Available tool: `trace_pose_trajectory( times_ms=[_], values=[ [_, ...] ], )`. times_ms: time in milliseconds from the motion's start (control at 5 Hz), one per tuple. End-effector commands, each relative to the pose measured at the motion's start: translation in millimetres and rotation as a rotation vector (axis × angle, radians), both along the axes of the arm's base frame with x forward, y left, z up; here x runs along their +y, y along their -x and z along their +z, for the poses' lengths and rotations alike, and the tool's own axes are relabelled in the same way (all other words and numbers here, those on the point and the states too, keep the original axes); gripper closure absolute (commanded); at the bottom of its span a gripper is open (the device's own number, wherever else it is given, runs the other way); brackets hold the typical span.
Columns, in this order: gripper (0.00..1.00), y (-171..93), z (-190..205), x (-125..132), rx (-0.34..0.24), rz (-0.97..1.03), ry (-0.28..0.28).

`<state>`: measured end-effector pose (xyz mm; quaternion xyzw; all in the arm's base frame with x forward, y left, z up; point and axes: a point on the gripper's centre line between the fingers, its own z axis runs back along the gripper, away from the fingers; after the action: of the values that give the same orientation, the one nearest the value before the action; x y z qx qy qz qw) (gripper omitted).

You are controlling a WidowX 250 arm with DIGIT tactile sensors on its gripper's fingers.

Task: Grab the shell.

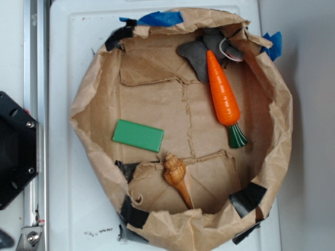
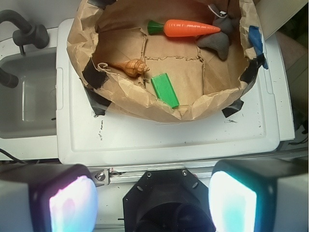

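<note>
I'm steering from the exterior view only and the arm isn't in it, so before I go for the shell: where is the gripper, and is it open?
Observer: The wrist view shows the gripper open, high above and outside the paper bowl, holding nothing.
Operator: Anything beside the bowl that I can't see?
Observer: Yes, a sink with a dark faucet, on the side where the shell's thin tail points.
Operator: What lies nearest the gripper?
Observer: The green block, against the bowl's near wall; the shell is just beyond it, and the carrot farther still.
</note>
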<state>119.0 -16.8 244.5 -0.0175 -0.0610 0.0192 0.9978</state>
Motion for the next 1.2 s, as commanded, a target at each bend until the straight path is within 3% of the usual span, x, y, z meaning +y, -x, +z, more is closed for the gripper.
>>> trace_pose_trajectory(
  times_ms=[0,200,400,600,800,1000],
  values=[
    [0.00,0,0,0,0.000,0.000,0.000],
    [0.00,-50,2,9,-0.033,0.041,0.041],
    [0.00,-62,-11,6,-0.046,0.038,0.004],
    [0.00,-67,-22,-2,-0.070,-0.041,0.006],
    [0.00,-67,-41,-13,-0.150,-0.277,-0.016],
    [0.00,-77,-61,-4,-0.161,-0.306,0.005]
  ],
)
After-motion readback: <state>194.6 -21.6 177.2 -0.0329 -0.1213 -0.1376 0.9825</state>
